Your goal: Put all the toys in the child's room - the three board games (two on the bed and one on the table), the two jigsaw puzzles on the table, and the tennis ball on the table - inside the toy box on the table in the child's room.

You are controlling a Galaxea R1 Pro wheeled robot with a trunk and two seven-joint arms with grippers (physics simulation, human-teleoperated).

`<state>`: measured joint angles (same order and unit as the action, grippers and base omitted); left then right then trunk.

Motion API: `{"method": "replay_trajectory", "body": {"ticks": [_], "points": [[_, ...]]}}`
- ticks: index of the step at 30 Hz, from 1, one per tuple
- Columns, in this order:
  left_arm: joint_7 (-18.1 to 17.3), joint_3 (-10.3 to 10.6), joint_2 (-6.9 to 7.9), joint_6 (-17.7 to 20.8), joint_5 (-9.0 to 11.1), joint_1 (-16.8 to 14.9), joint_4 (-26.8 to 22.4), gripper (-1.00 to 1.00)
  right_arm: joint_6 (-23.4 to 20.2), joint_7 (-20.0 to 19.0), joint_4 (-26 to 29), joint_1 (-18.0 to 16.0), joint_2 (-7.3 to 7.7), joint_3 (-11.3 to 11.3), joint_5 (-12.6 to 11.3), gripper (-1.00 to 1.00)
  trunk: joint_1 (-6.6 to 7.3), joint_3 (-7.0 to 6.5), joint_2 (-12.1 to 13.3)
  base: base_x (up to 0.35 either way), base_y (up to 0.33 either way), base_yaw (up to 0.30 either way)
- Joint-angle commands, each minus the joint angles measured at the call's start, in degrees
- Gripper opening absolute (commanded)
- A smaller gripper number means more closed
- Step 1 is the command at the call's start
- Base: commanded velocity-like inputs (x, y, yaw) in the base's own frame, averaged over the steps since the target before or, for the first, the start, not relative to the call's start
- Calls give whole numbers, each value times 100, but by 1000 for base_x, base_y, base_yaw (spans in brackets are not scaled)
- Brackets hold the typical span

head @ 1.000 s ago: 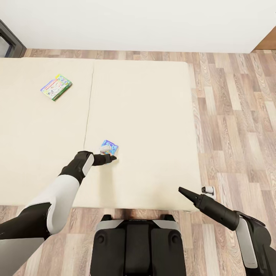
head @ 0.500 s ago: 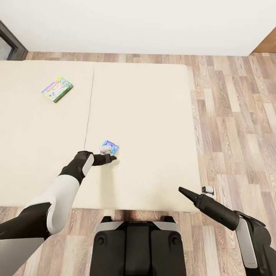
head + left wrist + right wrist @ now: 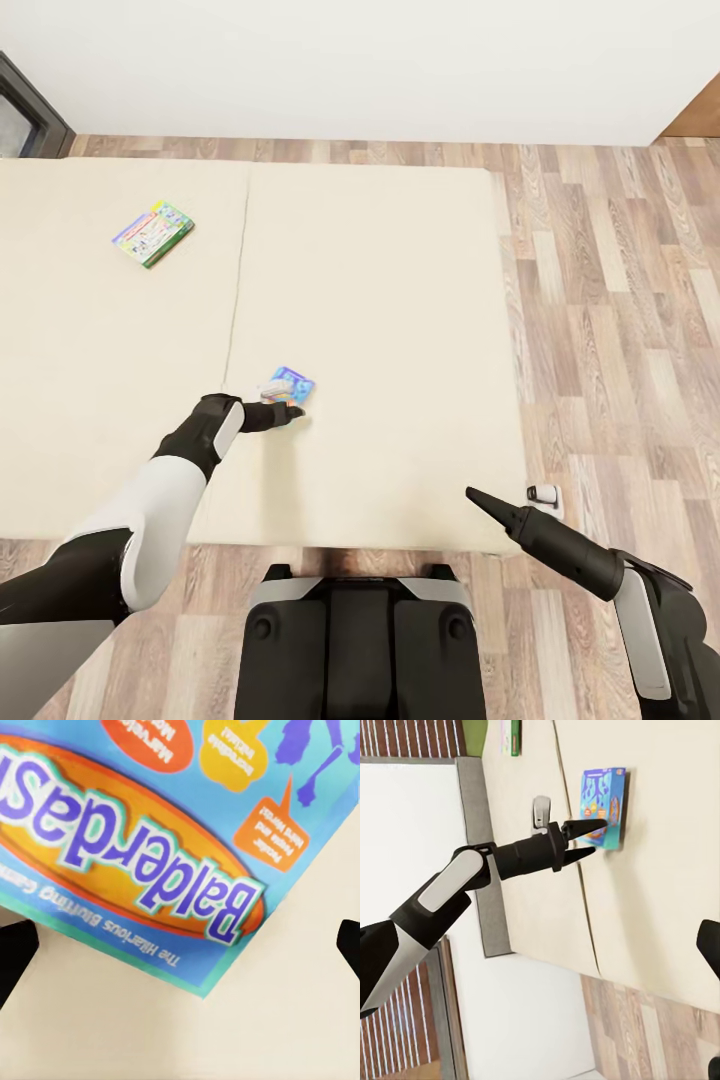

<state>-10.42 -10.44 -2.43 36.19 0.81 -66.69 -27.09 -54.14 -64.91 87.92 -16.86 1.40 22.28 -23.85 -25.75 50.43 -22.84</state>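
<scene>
Head view first: the bed (image 3: pixel 380 300) takes up the middle and left of the frame, and the small blue board game (image 3: pixel 291 384) is seen lying just right of the mattress seam, below centre. The left tool (image 3: pixel 292 411) is stretched out low over the mattress, its tips right at the near edge of the box. The colourful pale board game (image 3: pixel 153 232) is left lying at the upper left, well apart. The right tool (image 3: pixel 472 494) is held out at the lower right, over the bed's near corner, its tip drawn to a point and carrying nothing.

Left wrist view: the blue box (image 3: pixel 150 832) looms across the upper part, with dark fingertips (image 3: pixel 15 952) spread wide at both side edges, nothing yet clamped.

Right wrist view: the left arm is seen reaching in from the lower left, its tool (image 3: pixel 592 840) parted around the edge of the blue box (image 3: pixel 604 806) at upper right.

The pick-up of the blue game is judged to be in hand; next, the box must be straddled and pinched, then lifted.
</scene>
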Motion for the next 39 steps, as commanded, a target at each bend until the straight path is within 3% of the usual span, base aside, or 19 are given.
{"method": "replay_trajectory", "body": {"ticks": [1,30,39], "points": [[-13,-35,2,37,7,-2,-6,100,-26,-13,2,-2,0,4,-4,100,-3,6,-9,0,106,0],[-13,-25,37,39,-2,6,-12,100,-26,-13,-3,-2,5,9,-6,100,-3,6,-9,0,44,0],[19,-43,106,74,-10,2,-15,100,-26,-13,-3,-2,1,7,-6,100,-3,6,-9,0,1,0]]}}
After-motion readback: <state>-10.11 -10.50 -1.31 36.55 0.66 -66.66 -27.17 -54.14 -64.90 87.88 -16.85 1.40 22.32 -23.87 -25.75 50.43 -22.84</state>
